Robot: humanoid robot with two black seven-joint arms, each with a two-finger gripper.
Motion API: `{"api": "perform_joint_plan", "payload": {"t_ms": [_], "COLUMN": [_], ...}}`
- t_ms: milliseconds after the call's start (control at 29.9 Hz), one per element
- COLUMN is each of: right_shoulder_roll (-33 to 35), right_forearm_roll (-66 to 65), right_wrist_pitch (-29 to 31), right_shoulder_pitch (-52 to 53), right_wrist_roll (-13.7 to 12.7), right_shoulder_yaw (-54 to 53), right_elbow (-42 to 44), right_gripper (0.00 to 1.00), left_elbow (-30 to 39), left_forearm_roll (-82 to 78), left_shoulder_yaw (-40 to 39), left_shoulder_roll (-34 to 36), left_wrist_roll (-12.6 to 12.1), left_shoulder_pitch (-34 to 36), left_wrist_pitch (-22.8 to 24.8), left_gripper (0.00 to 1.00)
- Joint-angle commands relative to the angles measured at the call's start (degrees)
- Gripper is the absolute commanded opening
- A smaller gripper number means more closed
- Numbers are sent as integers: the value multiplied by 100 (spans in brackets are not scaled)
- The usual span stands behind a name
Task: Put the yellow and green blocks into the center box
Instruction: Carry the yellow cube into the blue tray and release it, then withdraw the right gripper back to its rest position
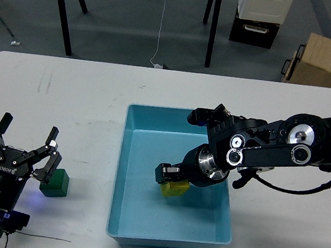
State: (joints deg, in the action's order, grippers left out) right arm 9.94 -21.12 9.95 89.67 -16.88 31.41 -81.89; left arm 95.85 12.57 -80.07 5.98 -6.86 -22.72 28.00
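Observation:
The yellow block is inside the blue center box, low over its floor, held by my right gripper, which is shut on it. The right arm reaches in from the right edge across the box's right wall. The green block sits on the white table to the left of the box. My left gripper is open, its fingers spread, with the right fingertips well above the level of the green block.
The white table's far edge runs along the top. Beyond it stand black tripod legs, a black case and a cardboard box on the floor.

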Motion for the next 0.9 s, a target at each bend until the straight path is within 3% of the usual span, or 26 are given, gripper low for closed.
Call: {"api": "perform_joint_plan", "payload": {"t_ms": [0,334,535,702,869], "right_shoulder_roll": [25,973,1519,1528,1747], "right_forearm_roll": [29,643,925,1994,3341], "right_wrist_pitch": [-11,-328,85,402,805], "right_shoulder_pitch": [6,-107,-1142,-2663,-3805], "right_wrist_roll": [0,0,27,369,729], "right_shoulder_yaw": [-65,-2102,-4507,-7013,-8245], "right_elbow": [15,1121,2219,2590,2582], "right_gripper": [97,97,97,97,97], "left_elbow": [-5,-5,-5,-5,-5], "left_forearm_roll": [-9,0,0,0,0], "left_shoulder_yaw": [0,0,0,0,0], "left_shoulder_roll": [0,9,26,35,44], "left_wrist_roll": [-9,-9,-17,-17,-35], "left_shoulder_pitch": [13,48,171,268,277], "left_wrist_pitch": [0,0,0,0,0], "left_gripper": [100,100,100,100,100]}}
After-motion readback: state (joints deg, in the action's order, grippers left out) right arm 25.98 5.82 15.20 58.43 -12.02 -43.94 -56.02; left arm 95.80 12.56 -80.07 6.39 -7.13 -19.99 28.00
